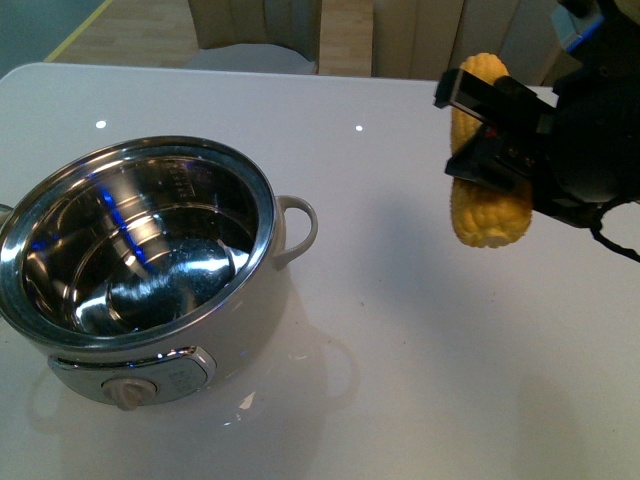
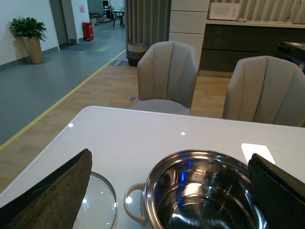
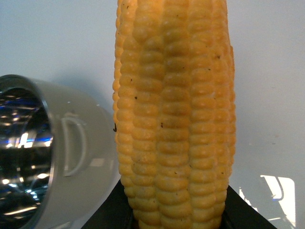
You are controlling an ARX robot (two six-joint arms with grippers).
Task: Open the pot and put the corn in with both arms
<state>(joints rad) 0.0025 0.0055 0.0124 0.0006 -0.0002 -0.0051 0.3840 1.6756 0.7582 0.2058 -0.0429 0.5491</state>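
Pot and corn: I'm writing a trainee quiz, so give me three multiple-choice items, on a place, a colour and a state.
1. Where is the corn relative to the pot?
A) inside it
B) lying flat on a plate
C) in the right gripper, off to its side

2. What colour is the pot's outer wall?
A) cream-white
B) red
C) black

3. How is the pot?
A) covered
B) open, no corn inside
C) open, corn inside

Answers:
1 C, the right gripper's fingers clamp the corn beside the pot.
2 A, the wall below the steel rim is cream-white.
3 B, the steel bowl shows bare, and the lid lies beside the pot.
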